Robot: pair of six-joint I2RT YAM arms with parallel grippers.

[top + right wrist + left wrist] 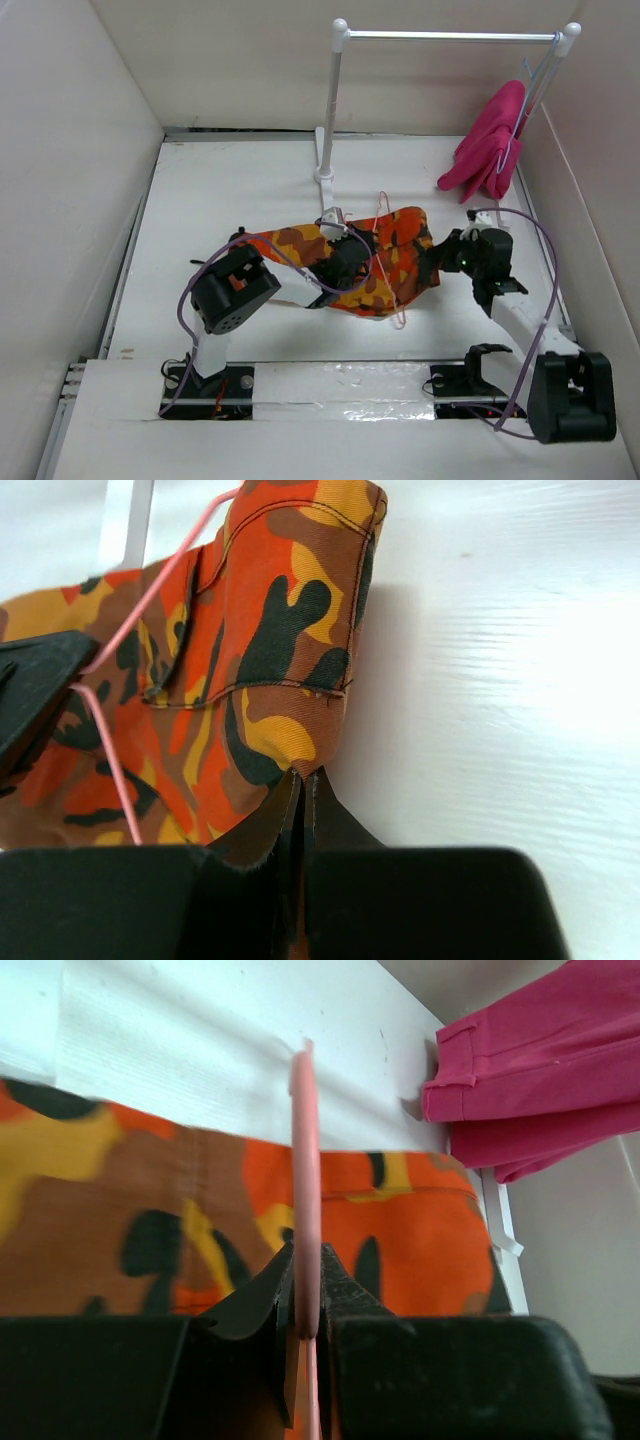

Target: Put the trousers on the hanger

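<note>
The camouflage trousers (385,262) lie folded on the white table, mid-right. The thin salmon-pink hanger (382,225) lies across them, its hook at my left gripper. My left gripper (352,262) sits over the trousers' middle and is shut on the hanger wire (306,1190), which runs straight up between its jaws above the trousers (400,1230). My right gripper (437,260) is at the trousers' right edge and is shut on a corner of the trousers (300,750). The hanger wire (150,595) crosses the cloth at left in the right wrist view.
A white tube rail frame (335,100) stands at the back. A magenta-pink garment (490,145) hangs on a pale wire hanger at its right end; it shows in the left wrist view (540,1070). White walls enclose the table on three sides.
</note>
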